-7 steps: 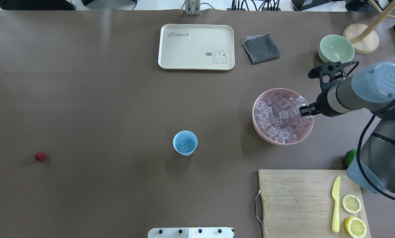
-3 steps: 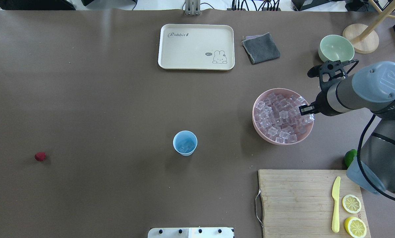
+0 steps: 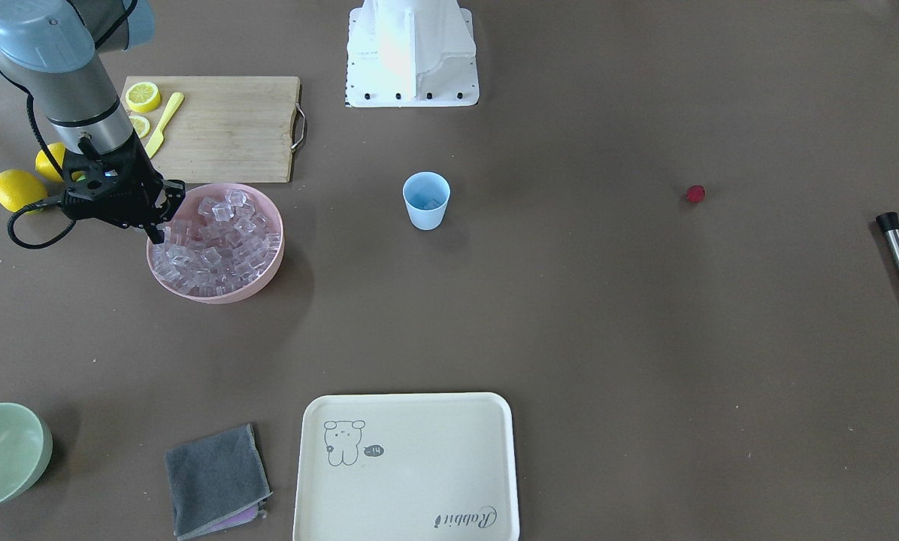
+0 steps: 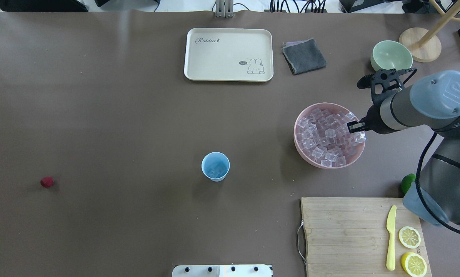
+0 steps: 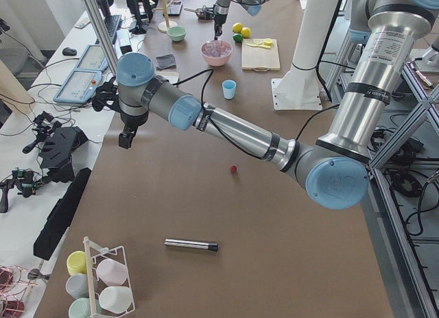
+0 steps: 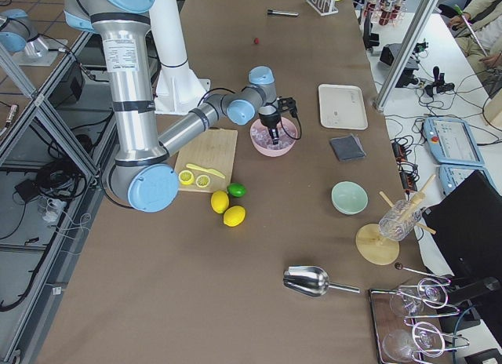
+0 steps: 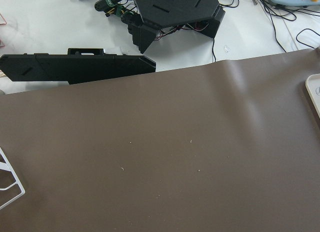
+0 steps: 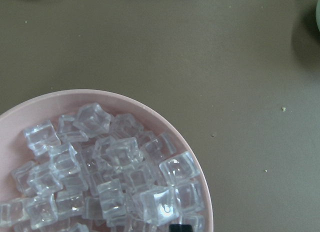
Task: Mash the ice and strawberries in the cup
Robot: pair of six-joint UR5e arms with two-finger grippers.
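Overhead exterior: the right gripper (image 4: 355,127) is just above small clear ice cubes (image 4: 322,134) in a wide pink bowl (image 4: 307,158), jaw state indiscernible; 1 slick cube could be squeezed out.

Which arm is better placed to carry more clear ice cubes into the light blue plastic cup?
Right. The right gripper hovers over the ice cubes in the pink bowl; the left gripper hangs over the table far away.

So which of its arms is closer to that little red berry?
Left. The left gripper hangs off to one side of the strawberry; the right gripper is at the other end of the table, held above the pink bowl of ice.
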